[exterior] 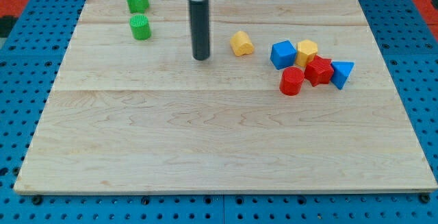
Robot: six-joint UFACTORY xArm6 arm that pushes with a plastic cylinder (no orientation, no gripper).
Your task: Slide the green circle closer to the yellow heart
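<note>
My tip (201, 57), a bare rod holding nothing, stands between green circle (140, 28) and yellow heart (241, 44). Circle lies toward view's left of tip, slightly up; heart toward right.

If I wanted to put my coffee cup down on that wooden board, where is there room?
The whole lower half of the board, below every block, is bare. The strip between the green circle and my tip is also free. It is crowded at the view's right: blue cube, yellow block, red cylinder, red star and blue triangle bunch together.
</note>
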